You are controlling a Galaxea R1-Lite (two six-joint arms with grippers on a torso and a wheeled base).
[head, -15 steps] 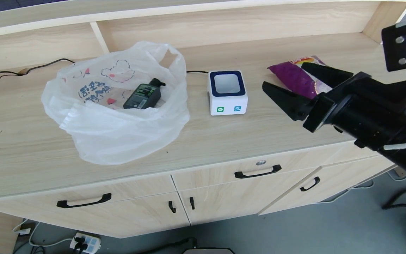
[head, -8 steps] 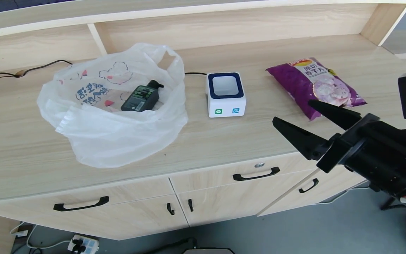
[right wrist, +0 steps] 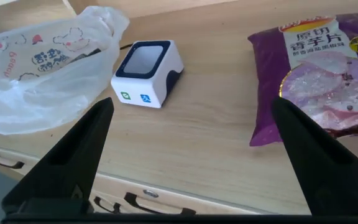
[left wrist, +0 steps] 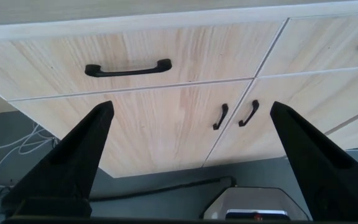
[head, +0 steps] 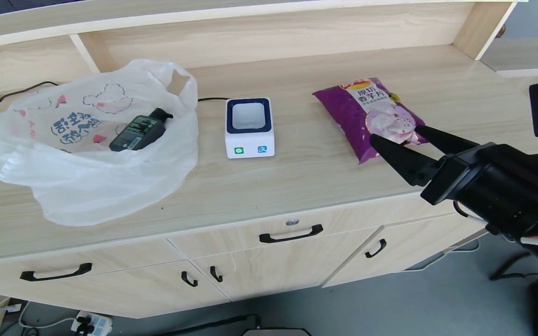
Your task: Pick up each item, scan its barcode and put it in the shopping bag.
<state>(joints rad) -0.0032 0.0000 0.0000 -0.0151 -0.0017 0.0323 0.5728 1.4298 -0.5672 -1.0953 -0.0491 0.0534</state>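
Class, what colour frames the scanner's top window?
Dark blue; the scanner shows best in the head view.

Clear shopping bag [head: 87, 158] holding dark bottle [head: 137, 131], scanner [head: 249, 128] beside it, right gripper [head: 394, 132] spread wide by purple chip bag [head: 360, 109]

Bright even light, soft faint shadows on the counter [head: 297, 182], shopping bag [head: 87, 186] glowing translucent white

Right of the scanner [head: 249, 127], the right end of the purple chips bag [head: 364, 112] is partly hidden behind the fingers of the right gripper [head: 394, 132]. Left of the scanner, the near wall of the shopping bag [head: 87, 182] covers the lower end of the dark bottle [head: 138, 132]; its label is too small to read. The scanner's black cable [head: 210, 99] is lost behind the bag.
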